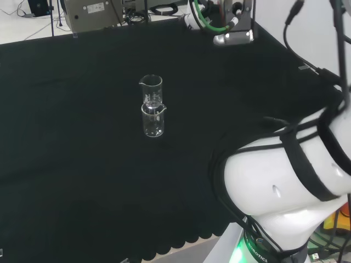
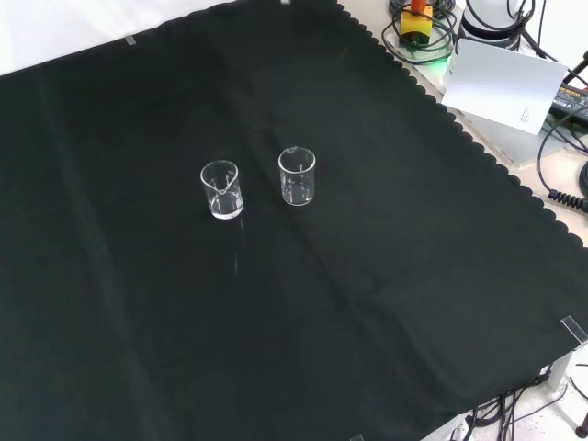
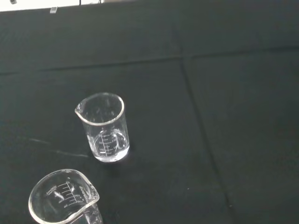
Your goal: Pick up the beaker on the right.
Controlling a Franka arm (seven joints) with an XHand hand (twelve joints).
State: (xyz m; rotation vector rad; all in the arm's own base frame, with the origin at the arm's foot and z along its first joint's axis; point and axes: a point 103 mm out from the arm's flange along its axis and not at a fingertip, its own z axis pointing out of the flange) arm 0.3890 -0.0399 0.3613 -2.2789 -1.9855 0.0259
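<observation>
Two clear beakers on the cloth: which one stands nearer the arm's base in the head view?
The nearer beaker, the lower of the two in the head view and the right one in the front view. The other beaker stands just behind it, farther from the arm.

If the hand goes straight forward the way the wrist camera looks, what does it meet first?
Probably the black cloth, close beside the farther beaker. Depth is unclear, so it might brush that beaker instead.
</observation>
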